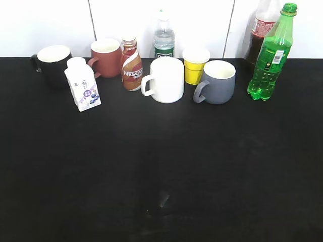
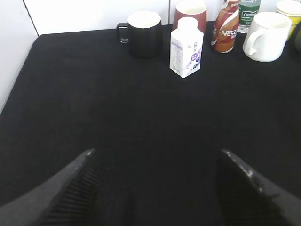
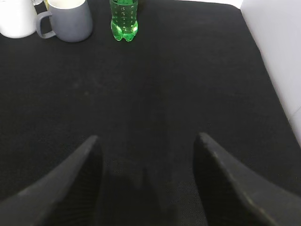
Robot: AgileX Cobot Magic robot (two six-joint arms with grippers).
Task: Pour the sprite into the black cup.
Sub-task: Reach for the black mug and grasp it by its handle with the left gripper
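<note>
Sprite [image 3: 124, 19]: upright, far ahead-left of right pincer [image 3: 148, 174] (the nearer arm; jaws released, empty). Black cup [image 1: 50, 63]: far left.

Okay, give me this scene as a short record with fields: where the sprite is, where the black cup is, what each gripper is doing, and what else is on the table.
sprite: sprite, upright, capped, far right of the row
black cup: black cup, upright, far left of the row
left gripper: left gripper open, holding nothing
right gripper: right gripper open, holding nothing
between them: milk carton, brownish-red mug, Nescafe bottle, white mug, yellow cup, grey mug
pouring: not begun
</note>
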